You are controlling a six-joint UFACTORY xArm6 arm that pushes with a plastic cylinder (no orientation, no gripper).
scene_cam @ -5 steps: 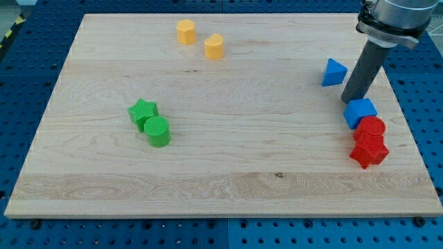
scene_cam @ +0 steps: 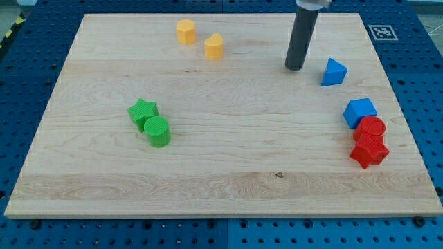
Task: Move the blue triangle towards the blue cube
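The small blue triangle-shaped block [scene_cam: 334, 72] sits on the pale wooden board [scene_cam: 221, 173] near the view's right edge, in the upper half. My tip [scene_cam: 295, 68] – the lower end of the straight dark rod – is just beside it on the view's left, with a narrow strip of bare wood showing between the two, so they are apart, not touching. The rod carries nothing and has no jaws to open or close; it is moving low over the board beside the triangle.

Below the triangle, toward the view's bottom and slightly further right, lies the blue cube-shaped block [scene_cam: 360, 111], clearly separated from the triangle by open wood. Touching the cube's lower side is a red cylinder-shaped block [scene_cam: 372, 128], and against that – lower still – a red star-shaped block [scene_cam: 369, 150]; the three form a tight column along the right edge.

Near the view's top, left of the rod, are two yellow blocks: a hexagonal one [scene_cam: 185, 31] further up and left, a heart-shaped one just beside it, lower and to the right.

Well apart, in the board's left half, a green star-shaped block [scene_cam: 142, 111] touches a green cylinder-shaped block [scene_cam: 158, 131] lying just below and right of it.

The board rests on a blue perforated table surface [scene_cam: 21, 83].
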